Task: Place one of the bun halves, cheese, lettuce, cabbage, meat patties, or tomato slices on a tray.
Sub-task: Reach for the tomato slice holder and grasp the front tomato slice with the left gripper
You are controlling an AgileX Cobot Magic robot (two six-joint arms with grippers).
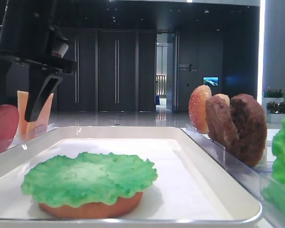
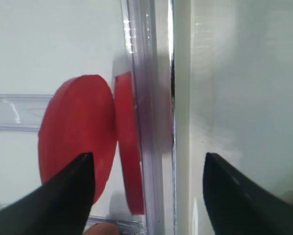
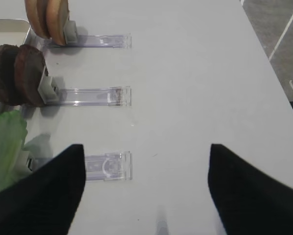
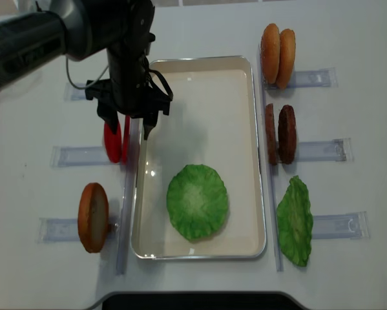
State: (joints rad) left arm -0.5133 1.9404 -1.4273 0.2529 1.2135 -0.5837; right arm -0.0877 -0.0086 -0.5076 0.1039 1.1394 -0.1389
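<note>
Left gripper [image 4: 128, 128] spread wide and empty, held pointing down over two upright tomato slices [image 4: 115, 144] racked just left of the tray [image 4: 199, 84], lettuce [image 4: 197, 201] laid on a bun half inside it, right gripper [image 3: 145, 188] spread above bare table.

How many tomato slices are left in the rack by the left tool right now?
2. Both tomato slices stand on edge side by side in the clear rack just left of the tray, under the open left tool. None seems hidden.
</note>
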